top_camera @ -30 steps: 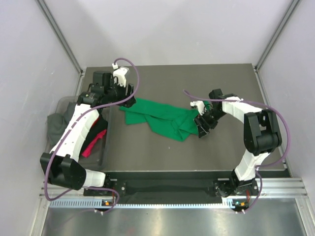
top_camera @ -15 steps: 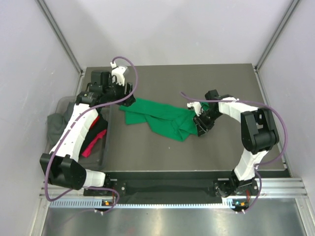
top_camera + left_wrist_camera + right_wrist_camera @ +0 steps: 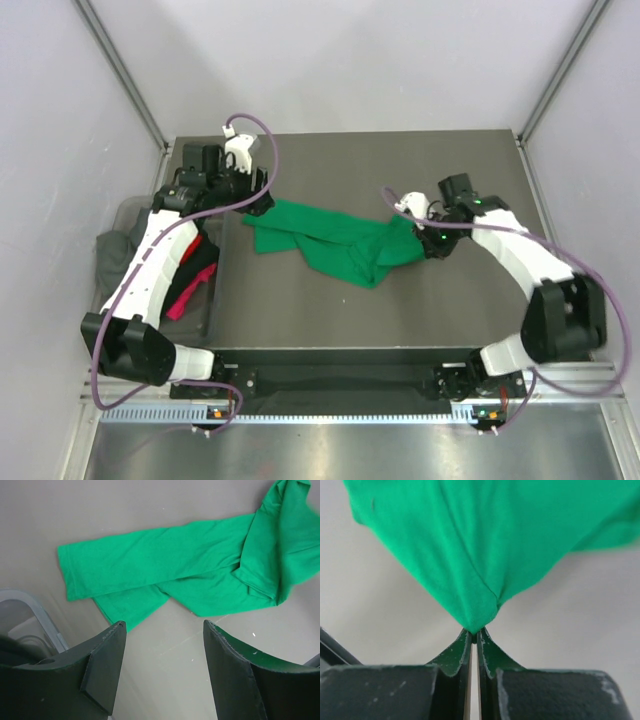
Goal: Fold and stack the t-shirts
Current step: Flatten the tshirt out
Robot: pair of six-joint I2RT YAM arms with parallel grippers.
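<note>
Dark grey table inside a pale-walled enclosure. One green t-shirt lies crumpled across its middle, unfolded, stretched out in a long uneven band.

Change over the last second: the right gripper stood at the shirt's right end with jaws apart; now they are together, pinching a peak of the green cloth. The right wrist view confirms it: the fabric gathers to a point between the fingertips and fans away from them. The right arm's elbow has also swung outward, away from the shirt, and the shirt's right end looks bunched up toward the grip.

Left gripper: no change. It hovers above the shirt's left end, jaws apart, nothing between them; the left wrist view shows the cloth lying flat on the table below.

Clear plastic bin sits left of the shirt, beyond the left arm, holding grey and pink-red t-shirts.

Judgement: grasp secured on one end only. Spreading the shirt flat likely comes first; folding has not begun. The left end needs its own grip before the cloth can be drawn out. Risk: a pinch taking several layers would drag the bundle rather than open it.
</note>
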